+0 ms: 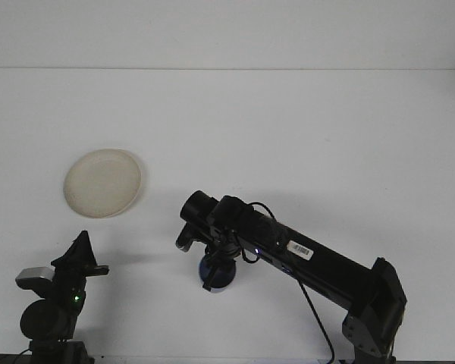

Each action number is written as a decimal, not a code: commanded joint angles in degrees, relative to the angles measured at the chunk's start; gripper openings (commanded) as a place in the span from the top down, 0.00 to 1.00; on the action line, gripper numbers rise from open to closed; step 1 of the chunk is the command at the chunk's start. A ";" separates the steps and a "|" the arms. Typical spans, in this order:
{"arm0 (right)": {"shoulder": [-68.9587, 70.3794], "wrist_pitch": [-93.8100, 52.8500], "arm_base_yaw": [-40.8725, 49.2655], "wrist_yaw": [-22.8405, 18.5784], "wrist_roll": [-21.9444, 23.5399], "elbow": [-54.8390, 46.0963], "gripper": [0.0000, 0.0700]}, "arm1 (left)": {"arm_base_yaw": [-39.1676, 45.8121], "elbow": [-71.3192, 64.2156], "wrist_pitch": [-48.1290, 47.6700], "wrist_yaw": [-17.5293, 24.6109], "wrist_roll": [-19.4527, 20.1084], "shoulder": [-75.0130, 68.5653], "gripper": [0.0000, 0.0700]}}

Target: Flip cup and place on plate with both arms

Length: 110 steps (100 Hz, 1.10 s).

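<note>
the white desk [303,129] fills the view. across its lower right the right arm [318,262] reaches in on a diagonal, its right hand [212,265] low over the desk near the bottom centre, pinching the cup [217,274], a small blue one whose body shows just under the wrist. whether the cup sits on the desk or hangs just above it cannot be told. the cream plate [103,182] lies well apart to the upper left, empty. the left hand [87,265] waits at the lower left corner, raised off the desk; its fingers are too dark to read, so i cannot tell its state.

judging by this, the cup is being set down on the desk, flip not yet shown done. next calls for the right hand to let go of the cup and draw back before placing it on the plate.
</note>
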 commanded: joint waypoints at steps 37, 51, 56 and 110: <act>-2.32 -2.60 -0.02 -1.18 -0.90 5.88 0.49 | -0.04 -0.98 0.70 -0.09 -0.50 -0.07 0.98; -9.16 -1.03 -2.43 -1.03 -0.87 7.93 0.49 | -0.04 -0.17 0.70 1.88 -3.28 -0.07 0.98; -11.80 0.57 -3.76 -1.07 -0.63 7.93 0.49 | -0.04 0.20 0.68 3.43 -4.26 -0.07 0.98; -46.31 28.55 -25.44 -8.92 -0.59 -21.62 0.49 | -0.07 23.63 -13.99 17.59 -5.16 13.11 0.98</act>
